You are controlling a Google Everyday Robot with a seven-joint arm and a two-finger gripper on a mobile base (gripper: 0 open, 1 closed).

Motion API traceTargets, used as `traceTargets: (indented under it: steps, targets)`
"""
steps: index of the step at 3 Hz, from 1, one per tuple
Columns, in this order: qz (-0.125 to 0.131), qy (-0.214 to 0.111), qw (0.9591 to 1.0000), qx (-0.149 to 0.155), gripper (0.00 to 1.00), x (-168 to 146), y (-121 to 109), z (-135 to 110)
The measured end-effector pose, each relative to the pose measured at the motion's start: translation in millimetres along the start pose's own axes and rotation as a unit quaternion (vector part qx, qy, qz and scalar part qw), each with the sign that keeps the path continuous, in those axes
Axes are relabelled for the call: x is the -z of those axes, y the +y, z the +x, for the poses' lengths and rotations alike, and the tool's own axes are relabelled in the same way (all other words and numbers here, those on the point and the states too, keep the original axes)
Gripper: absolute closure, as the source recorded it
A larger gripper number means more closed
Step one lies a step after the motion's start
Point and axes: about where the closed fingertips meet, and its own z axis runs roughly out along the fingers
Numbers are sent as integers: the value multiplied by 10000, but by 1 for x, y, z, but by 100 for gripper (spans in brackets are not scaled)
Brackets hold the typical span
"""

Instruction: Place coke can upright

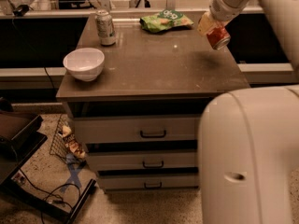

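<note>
The gripper hangs above the right rear corner of the grey countertop, clasping the coke can, which is tilted and clear of the surface. A white bowl sits front left. A pale green-and-white can stands upright behind it, and a green chip bag lies at the back edge.

We seem to be in an office or lab work area. Our gripper, clamped on the tilted coke can, hangs over the right rear corner of a grey-topped cabinet with 3 drawers. Far left of the gripper and below it, cables trail over a speckled floor near a wire basket. A long counter ledge runs behind the gripper.
</note>
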Motion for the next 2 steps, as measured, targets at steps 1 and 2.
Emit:
traceTargets:
  steps: [1,2]
  targets:
    - [-461,-1120,9926,117,100,23,-16,5]
    - [-897,-2725,9579,73,100,44,-42,2]
